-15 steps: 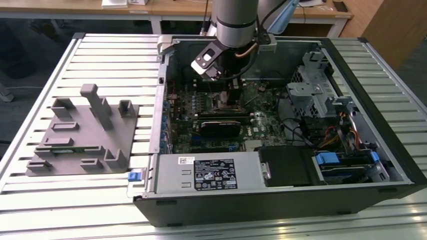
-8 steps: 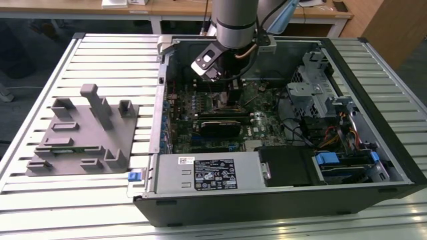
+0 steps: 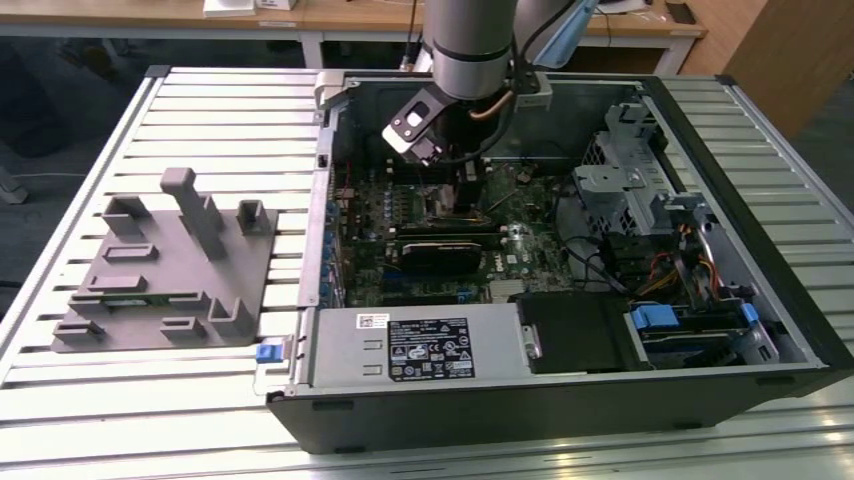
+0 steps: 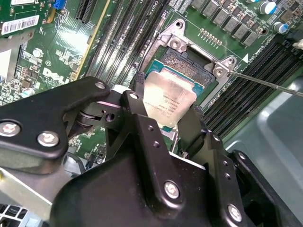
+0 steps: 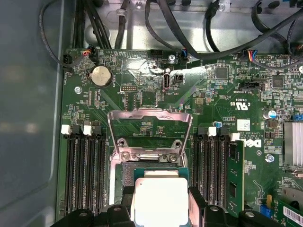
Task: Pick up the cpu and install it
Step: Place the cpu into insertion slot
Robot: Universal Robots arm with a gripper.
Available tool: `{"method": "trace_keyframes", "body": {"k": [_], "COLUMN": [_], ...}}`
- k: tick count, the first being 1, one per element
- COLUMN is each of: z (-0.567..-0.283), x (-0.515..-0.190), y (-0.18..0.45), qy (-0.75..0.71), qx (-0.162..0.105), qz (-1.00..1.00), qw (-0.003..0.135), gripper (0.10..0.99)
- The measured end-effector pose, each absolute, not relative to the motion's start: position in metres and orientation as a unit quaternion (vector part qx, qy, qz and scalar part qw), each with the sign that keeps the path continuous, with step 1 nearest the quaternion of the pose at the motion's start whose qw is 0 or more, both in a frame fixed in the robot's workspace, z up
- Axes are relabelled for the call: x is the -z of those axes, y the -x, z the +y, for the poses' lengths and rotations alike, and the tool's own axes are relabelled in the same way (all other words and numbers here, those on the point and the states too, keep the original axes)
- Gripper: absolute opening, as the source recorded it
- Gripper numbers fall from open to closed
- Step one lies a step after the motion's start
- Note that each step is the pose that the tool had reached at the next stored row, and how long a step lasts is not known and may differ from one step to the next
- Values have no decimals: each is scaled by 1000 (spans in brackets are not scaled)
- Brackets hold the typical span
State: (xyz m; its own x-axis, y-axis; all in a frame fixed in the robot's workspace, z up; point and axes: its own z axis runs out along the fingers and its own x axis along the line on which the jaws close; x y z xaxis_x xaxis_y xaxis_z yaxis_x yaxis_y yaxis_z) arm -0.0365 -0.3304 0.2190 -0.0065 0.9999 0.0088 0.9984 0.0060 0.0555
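The cpu, a thin square chip with a pale silvery top, sits between my gripper's two black fingers in both wrist views. My gripper is shut on it by two opposite edges. The cpu hangs flat, partly over the dark motherboard socket. The socket's metal load frame stands hinged open beyond it. In the exterior view my gripper reaches down into the open computer case over the green motherboard.
Black memory slots flank the socket on both sides, and a thin metal lever sticks out past it. Cables run along the case wall. A grey plastic fixture lies on the slatted table at the exterior view's left.
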Motion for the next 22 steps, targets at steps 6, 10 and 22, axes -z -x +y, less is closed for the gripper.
{"method": "trace_keyframes", "body": {"k": [6,10,22], "z": [-330,-330,-326], "x": [-217,-216,-211], "y": [37,37,37], "qy": [-705,-705,-706], "qx": [-23,-23,-23], "qz": [709,709,708], "qw": [16,16,17], "gripper": [533,533,533]}}
